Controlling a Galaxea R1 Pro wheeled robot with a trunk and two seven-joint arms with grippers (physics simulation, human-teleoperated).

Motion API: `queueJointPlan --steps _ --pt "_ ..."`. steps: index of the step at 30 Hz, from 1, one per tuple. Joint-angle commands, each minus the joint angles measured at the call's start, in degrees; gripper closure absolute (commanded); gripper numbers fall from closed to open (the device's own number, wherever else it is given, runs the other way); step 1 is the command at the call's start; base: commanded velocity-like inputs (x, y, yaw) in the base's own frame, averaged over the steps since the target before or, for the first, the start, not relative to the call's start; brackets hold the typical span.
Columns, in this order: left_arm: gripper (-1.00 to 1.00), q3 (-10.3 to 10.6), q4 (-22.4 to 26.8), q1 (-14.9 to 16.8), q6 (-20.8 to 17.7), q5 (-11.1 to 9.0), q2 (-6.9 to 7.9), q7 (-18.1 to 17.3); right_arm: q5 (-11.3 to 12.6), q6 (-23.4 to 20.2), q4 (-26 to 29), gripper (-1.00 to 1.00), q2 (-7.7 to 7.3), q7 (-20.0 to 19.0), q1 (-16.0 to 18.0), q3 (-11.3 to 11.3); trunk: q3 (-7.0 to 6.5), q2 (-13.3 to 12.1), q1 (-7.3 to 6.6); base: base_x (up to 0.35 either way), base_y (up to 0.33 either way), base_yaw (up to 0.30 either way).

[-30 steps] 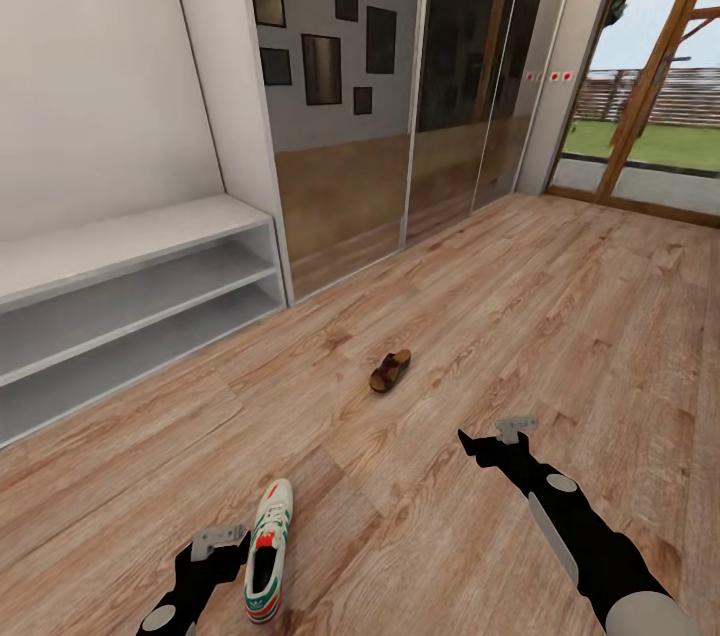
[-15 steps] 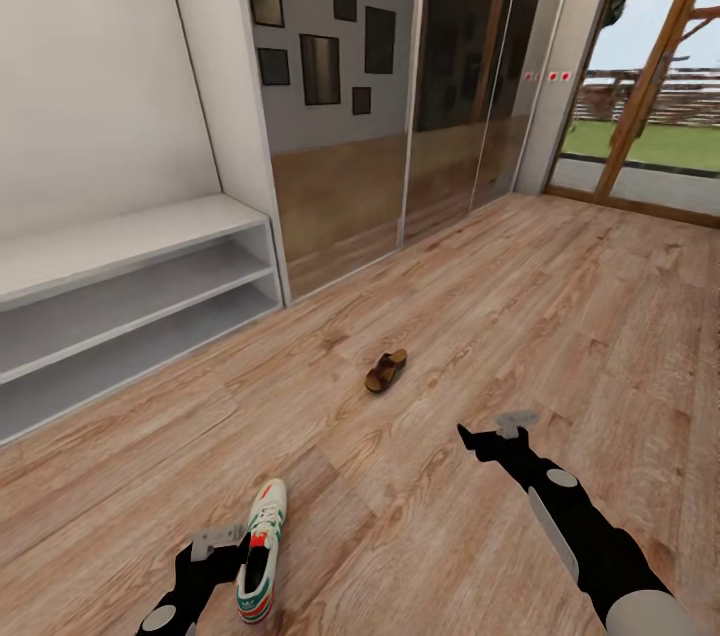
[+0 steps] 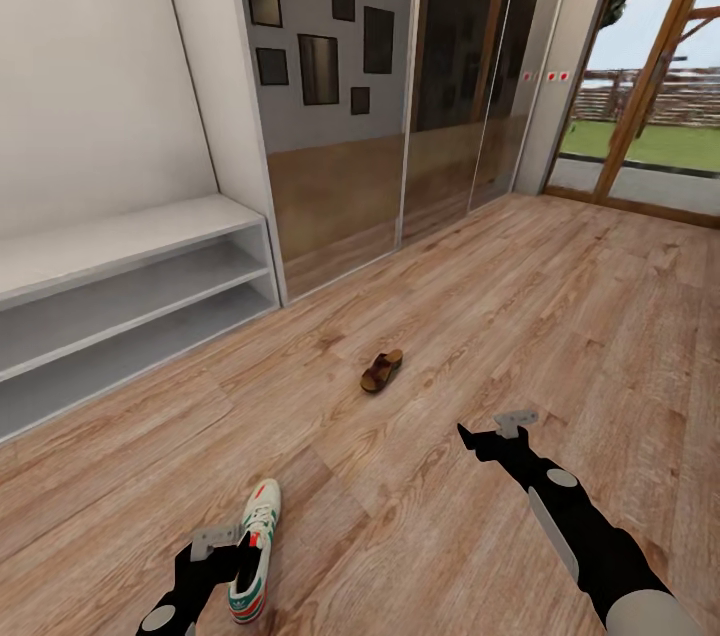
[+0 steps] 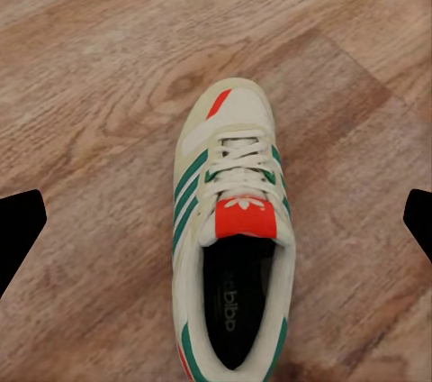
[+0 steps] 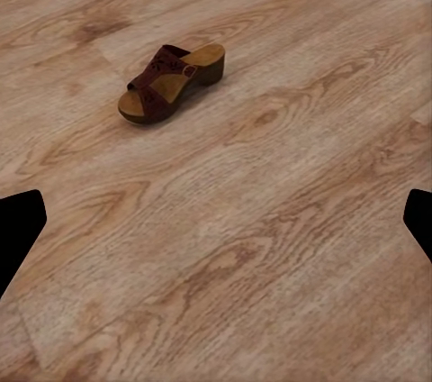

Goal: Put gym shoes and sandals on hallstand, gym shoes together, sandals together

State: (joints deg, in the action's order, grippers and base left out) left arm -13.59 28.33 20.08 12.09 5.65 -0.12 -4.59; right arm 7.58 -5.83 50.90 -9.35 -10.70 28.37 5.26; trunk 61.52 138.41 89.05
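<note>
We see one sneaker [image 3: 252, 551] lying on the wood floor [image 3: 480, 336] at the lower left of the head view, its toe pointing up the frame and its heel end just beside our left gripper [image 3: 222, 543]. In the left wrist view the same sneaker [image 4: 232, 238] sits centred between the two black fingers [image 4: 18, 229], which stand wide apart at the frame edges and touch nothing, so that gripper is released. One brown sandal [image 3: 382, 371] rests on the floor near the middle of the head view, well apart from the sneaker and ahead of our right gripper [image 3: 500, 431] in the lower right. In the right wrist view the sandal [image 5: 171, 81] lies toward the upper left, and the fingers [image 5: 20, 231] again sit spread at both edges, released and holding nothing. The pale grey shoe rack [image 3: 130, 286], with its two low open shelves, stands against the wall at the left of the head view.
</note>
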Motion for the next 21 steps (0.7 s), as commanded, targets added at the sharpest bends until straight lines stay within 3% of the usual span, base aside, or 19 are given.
queueJointPlan --steps 1,13,21 --pt "-1.0 -0.5 0.0 0.0 0.2 0.6 -0.06 -0.4 0.6 -0.3 0.1 -1.0 -0.06 0.0 0.0 0.1 0.05 0.0 -0.01 0.0 -0.002 0.0" --pt "-1.0 -0.5 0.0 0.0 0.2 0.6 0.04 -0.1 0.6 -0.3 0.1 -1.0 -0.06 0.0 0.0 0.2 0.05 0.0 -0.01 0.0 0.0 0.0" --pt "-1.0 -0.2 0.0 0.0 0.1 0.7 -0.05 4.5 0.6 -0.3 0.1 -1.0 -0.06 0.0 0.0 0.3 0.05 0.0 -0.01 0.0 0.0 0.0"
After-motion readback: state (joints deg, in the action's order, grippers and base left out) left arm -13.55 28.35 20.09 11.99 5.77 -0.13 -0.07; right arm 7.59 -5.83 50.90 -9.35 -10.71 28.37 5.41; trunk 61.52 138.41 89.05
